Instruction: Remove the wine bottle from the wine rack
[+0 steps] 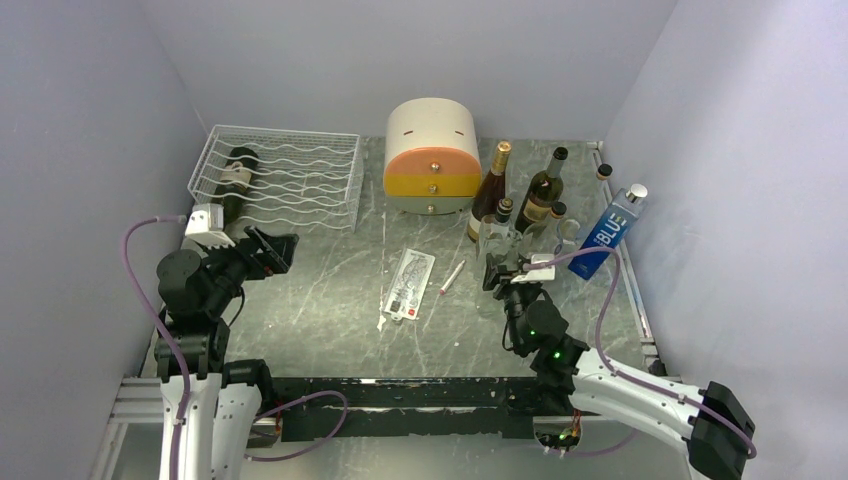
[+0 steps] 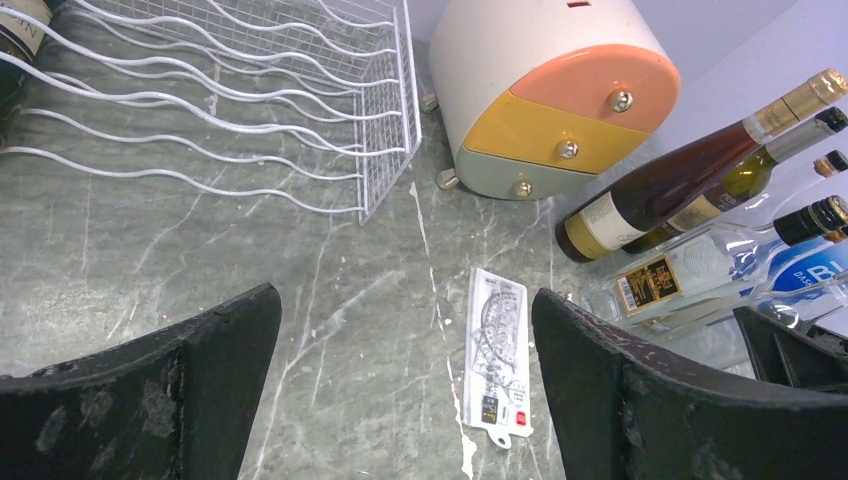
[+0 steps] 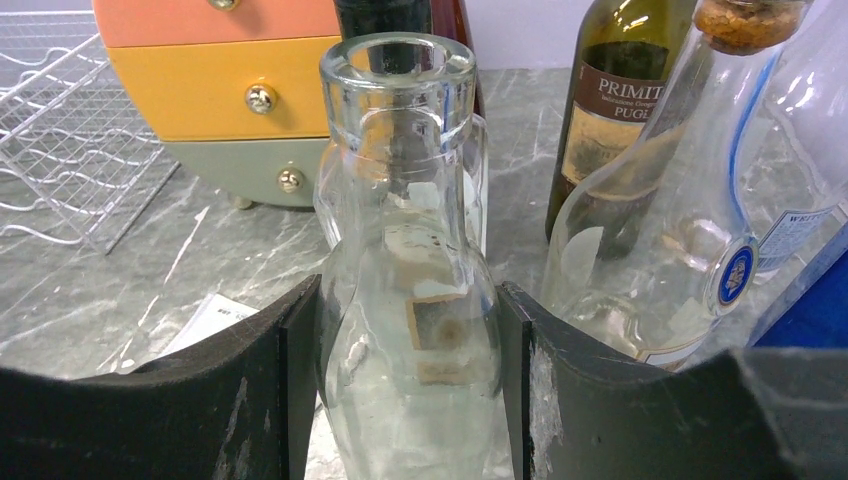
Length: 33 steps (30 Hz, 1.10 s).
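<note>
Left fingers: spread wide with nothing between them, held over the grey marbled surface, just short of the front of the wine rack.
Right fingers: pressed against both sides of a clear glass bottle, which stands upright among other bottles, well apart from the rack.
Wine bottle: ahead of the left fingers and off to their left, lying in the leftmost trough of the wavy wire shelf.
Long axis: laid flat, running from the rack's front to its back, away from the left fingers. Which end carries the neck cannot be made out.
Step in hand: judged to be the setting down and release of the clear glass bottle by the right fingers, with nothing yet gripped on the left side.
How the wine bottle is taken well: the left fingers would be swung leftward until their gap is centred on the bottle, set across its axis, and closed on the nearest end. The bottle is best drawn out along its trough so the wires are not snagged.
</note>
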Each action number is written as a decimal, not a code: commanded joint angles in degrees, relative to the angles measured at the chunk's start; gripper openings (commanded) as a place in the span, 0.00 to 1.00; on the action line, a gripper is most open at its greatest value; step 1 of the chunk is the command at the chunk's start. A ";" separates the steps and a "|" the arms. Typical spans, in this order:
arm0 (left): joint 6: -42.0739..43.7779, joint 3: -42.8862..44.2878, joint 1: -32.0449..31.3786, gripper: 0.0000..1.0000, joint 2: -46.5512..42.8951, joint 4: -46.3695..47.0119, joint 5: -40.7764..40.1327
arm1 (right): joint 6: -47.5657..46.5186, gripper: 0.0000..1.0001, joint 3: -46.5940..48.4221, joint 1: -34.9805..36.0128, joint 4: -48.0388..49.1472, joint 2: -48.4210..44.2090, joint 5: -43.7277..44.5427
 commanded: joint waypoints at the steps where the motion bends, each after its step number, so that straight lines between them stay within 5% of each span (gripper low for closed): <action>1: 0.76 -0.32 -0.29 0.99 -0.54 2.39 0.98 | 2.57 0.26 -0.44 -0.02 0.94 1.27 -0.56; 7: 0.85 -0.29 -0.29 0.99 -1.04 2.22 0.91 | 4.22 0.50 1.22 -0.05 -3.20 1.96 -1.54; 33: 0.94 -0.23 -0.29 0.99 -1.36 1.92 1.27 | 7.78 0.93 6.76 -0.01 -15.29 1.12 -2.21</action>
